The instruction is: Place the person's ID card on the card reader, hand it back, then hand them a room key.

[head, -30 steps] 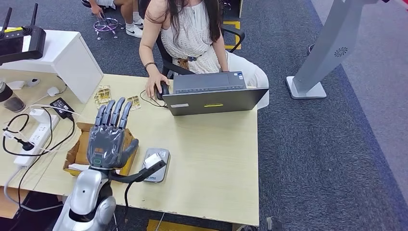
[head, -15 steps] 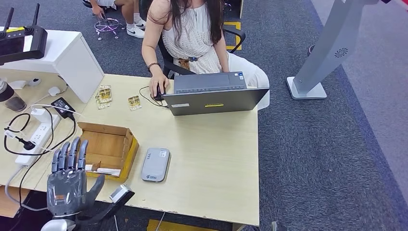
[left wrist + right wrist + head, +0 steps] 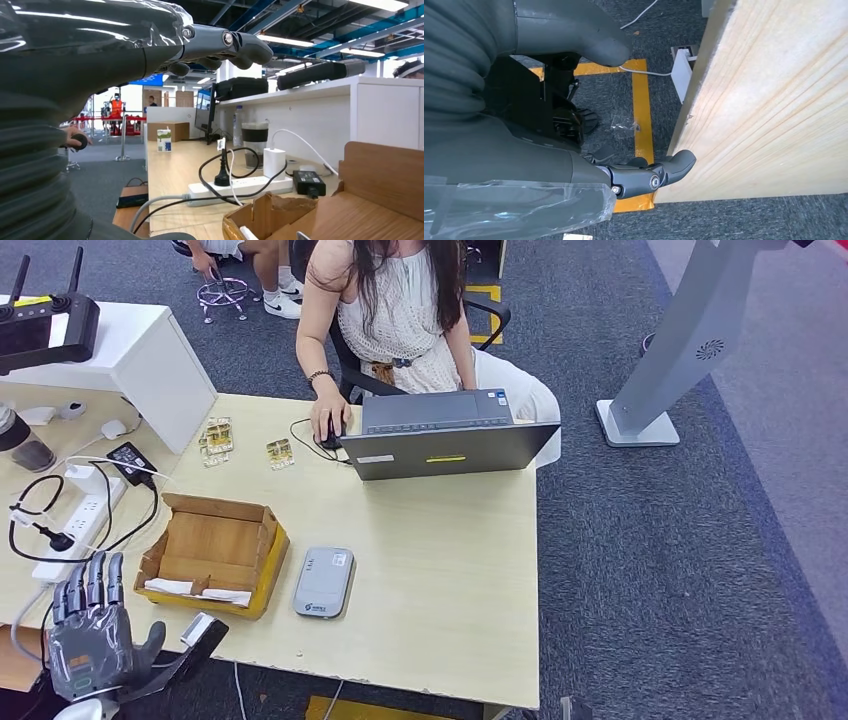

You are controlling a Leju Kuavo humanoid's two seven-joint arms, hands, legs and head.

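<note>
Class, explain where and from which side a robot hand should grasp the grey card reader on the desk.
Hold the card reader across its two long edges, coming straight down from above. It lies flat on the table, thin, so probably only its edges offer purchase; its narrow width suits thumb against fingers.

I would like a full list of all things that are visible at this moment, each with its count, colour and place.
card reader: one, grey, on the desk near the front edge, right of the box
cardboard box: one, brown and yellow, open, left of the reader
laptop: one, dark grey, far side of the desk
gold packets: a few, far left part of the desk
power strip: one, white, with black cables, left table
white box: one, far left
desk: one, light wood
people: several, one seated behind the laptop, hand on a mouse
left hand: grey, at the front left edge of the desk, fingers spread
right hand: grey, hanging beside the desk edge
</note>
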